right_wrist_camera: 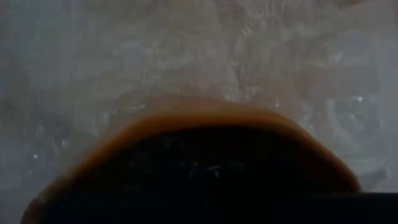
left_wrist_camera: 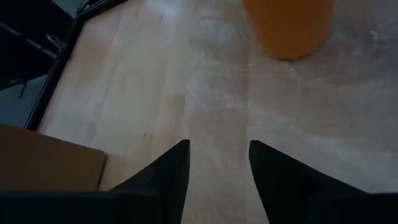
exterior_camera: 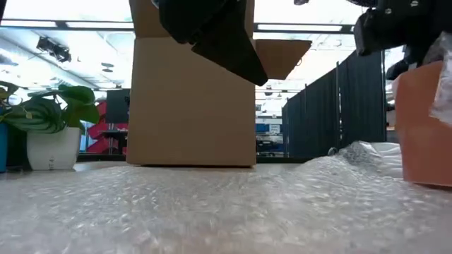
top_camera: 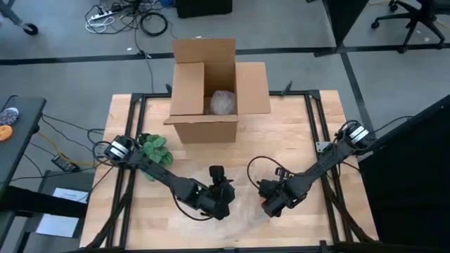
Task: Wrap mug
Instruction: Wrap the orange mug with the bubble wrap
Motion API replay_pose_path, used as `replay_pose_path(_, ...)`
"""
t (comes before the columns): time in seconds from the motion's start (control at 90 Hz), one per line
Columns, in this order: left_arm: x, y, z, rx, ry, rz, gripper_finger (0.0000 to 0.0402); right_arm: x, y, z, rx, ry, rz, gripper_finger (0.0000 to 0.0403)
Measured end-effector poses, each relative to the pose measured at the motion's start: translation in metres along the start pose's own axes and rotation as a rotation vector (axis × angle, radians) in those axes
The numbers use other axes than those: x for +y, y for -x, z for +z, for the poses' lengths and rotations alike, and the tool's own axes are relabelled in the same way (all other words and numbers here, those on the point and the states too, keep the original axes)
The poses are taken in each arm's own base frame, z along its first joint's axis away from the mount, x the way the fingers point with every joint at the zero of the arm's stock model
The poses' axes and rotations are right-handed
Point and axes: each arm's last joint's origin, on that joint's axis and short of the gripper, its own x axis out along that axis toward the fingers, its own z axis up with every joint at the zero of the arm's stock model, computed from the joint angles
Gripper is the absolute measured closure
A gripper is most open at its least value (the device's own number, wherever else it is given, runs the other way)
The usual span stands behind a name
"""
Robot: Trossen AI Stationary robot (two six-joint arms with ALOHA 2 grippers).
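Observation:
An orange mug (exterior_camera: 424, 130) stands upright on a sheet of bubble wrap (exterior_camera: 226, 204) spread over the near middle of the table. My right gripper (top_camera: 271, 202) hovers right over the mug. Its wrist view looks down into the mug's dark mouth (right_wrist_camera: 199, 174), which hides the fingers. A flap of wrap (exterior_camera: 443, 70) rises beside the mug's right side. My left gripper (left_wrist_camera: 217, 168) is open above the wrap (left_wrist_camera: 217, 106), just left of the mug (left_wrist_camera: 289, 25), with nothing between its fingers.
An open cardboard box (top_camera: 211, 91) stands at the far middle of the table with a wrapped bundle (top_camera: 223, 103) inside. A potted plant (top_camera: 155, 149) sits at the left, beside the left arm. Bare wood lies between the box and the wrap.

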Motion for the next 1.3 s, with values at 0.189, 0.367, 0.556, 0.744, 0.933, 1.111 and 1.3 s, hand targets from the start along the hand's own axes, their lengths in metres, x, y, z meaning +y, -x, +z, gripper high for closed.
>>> replay_pose_path(0.189, 0.0, 0.0, 0.0, -0.001, 0.001, 0.0, 0.025, 0.001, 0.02, 0.005, 0.027, -0.008, 0.067, 0.0403)
replay_pose_path(0.367, -0.003, -0.004, -0.002, 0.004, -0.005, 0.001, 0.025, 0.001, 0.058, 0.009, 0.037, -0.001, 0.049, 0.0403)
replay_pose_path(0.556, -0.013, -0.021, -0.012, 0.033, -0.039, 0.002, 0.025, 0.0, 0.07, 0.005, -0.019, 0.001, -0.023, 0.0403)
replay_pose_path(0.744, -0.018, -0.034, -0.022, 0.073, -0.082, 0.005, 0.025, 0.006, 0.053, 0.008, -0.118, -0.022, 0.028, 0.0403)
replay_pose_path(0.933, -0.019, -0.034, -0.022, 0.069, -0.08, 0.004, 0.025, 0.009, 0.027, 0.004, -0.126, -0.009, 0.081, 0.0403)
replay_pose_path(1.111, -0.019, -0.031, -0.017, 0.063, -0.105, 0.003, 0.025, 0.004, 0.004, -0.005, -0.043, -0.013, 0.055, 0.0403)
replay_pose_path(1.3, -0.018, -0.008, -0.004, 0.068, -0.153, 0.047, 0.025, 0.002, 0.013, -0.002, 0.002, -0.024, 0.07, 0.0403)
